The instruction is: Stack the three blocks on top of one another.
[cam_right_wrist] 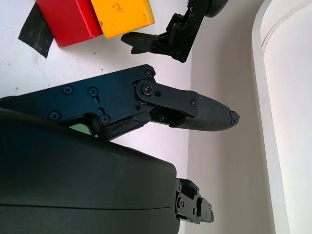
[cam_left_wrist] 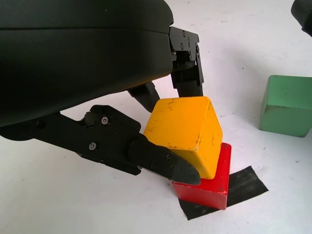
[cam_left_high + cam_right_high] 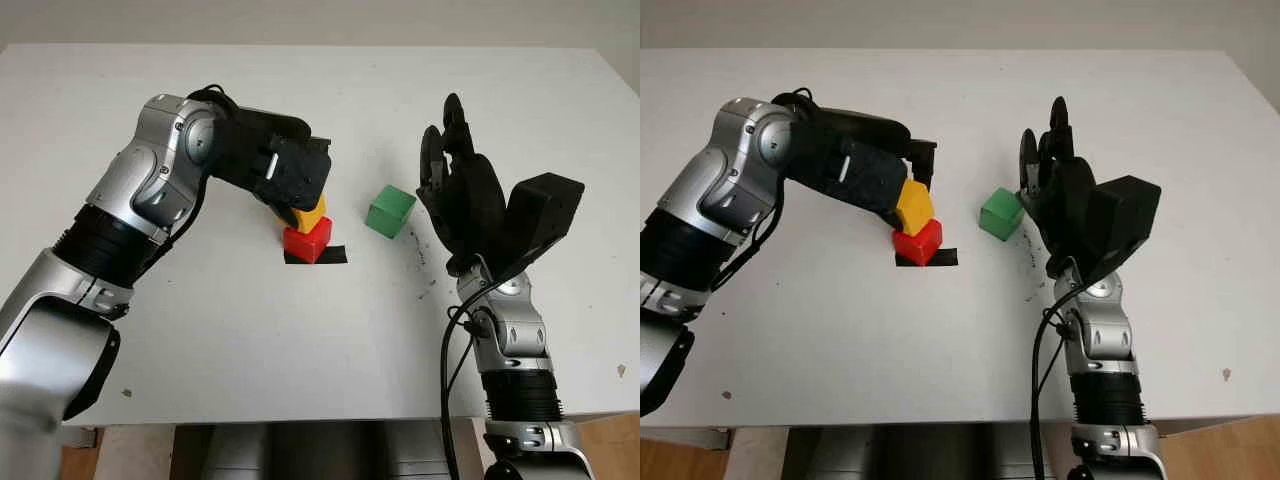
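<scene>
Yellow block clamped in left hand, set tilted on red block.

Left hand over desk centre, fingers closed on the yellow block's sides. Yellow block touching the red block's top, leaning, not square with it. Red block standing on a strip of black tape stuck to the desk. Green block alone on the desk, just right of the red and yellow pair, apart from both. Right hand raised beside the green block on its right, open, holding nothing; not touching the green block. Small dark specks on the desk near the right hand.
</scene>
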Tool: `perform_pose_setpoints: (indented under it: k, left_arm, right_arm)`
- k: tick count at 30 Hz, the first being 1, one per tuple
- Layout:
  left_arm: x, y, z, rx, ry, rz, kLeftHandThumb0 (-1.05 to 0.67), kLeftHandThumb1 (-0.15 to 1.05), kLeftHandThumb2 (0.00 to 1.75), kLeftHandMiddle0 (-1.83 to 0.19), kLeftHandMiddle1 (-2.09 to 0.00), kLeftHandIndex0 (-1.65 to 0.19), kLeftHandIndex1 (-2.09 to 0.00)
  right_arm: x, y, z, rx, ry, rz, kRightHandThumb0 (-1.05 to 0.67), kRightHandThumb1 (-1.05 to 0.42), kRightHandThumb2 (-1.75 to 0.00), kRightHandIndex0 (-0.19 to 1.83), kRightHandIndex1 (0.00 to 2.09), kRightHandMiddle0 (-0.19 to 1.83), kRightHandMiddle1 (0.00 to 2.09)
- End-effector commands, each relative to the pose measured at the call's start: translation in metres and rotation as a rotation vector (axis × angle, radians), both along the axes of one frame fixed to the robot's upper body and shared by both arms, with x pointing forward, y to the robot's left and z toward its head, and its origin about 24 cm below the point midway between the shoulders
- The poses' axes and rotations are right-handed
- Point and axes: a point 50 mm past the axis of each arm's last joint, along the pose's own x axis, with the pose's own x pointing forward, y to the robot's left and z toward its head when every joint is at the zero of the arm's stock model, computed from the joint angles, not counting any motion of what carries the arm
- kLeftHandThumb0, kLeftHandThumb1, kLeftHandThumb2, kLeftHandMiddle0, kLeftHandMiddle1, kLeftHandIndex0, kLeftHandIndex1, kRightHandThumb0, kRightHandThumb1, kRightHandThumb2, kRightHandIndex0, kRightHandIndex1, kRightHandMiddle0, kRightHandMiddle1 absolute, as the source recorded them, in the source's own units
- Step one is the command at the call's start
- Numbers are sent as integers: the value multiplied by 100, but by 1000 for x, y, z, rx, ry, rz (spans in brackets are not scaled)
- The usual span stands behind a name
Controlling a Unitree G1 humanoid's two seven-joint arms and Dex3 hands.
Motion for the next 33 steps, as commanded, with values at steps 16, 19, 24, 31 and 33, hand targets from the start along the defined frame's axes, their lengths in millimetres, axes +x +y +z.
perform_pose_setpoints:
  k: [16, 19, 24, 31, 33]
  left_arm:
    - [-2, -10, -1, -8, 32, -16, -32, 105, 14, -3, -122, -18, -207]
    - [-2, -10, -1, -18, 39, -17, -31, 105, 13, -2, -128, -15, -202]
    - [-1, -9, -3, -18, 44, -8, -34, 104, 11, -2, -142, -17, -197]
    - [-4, -10, -3, -17, 44, 7, -69, 101, 5, -5, -10, -9, -50]
    - [-5, -10, -2, -25, 47, 11, -69, 101, 5, -2, -6, -8, -27]
  right_arm:
    - [-5, -1, 4, -6, -22, -7, -64, -105, -61, -19, 0, -19, 0]
    - [-5, -1, 4, -7, -21, -8, -63, -105, -62, -19, 0, -19, 0]
    - [-5, -1, 4, 1, -20, -10, -64, -105, -61, -19, 0, -19, 0]
    - [-5, -1, 4, -2, -18, -4, -63, -105, -62, -19, 0, -19, 0]
    - [-4, -1, 3, 0, -17, -6, -64, -105, -61, -19, 0, -19, 0]
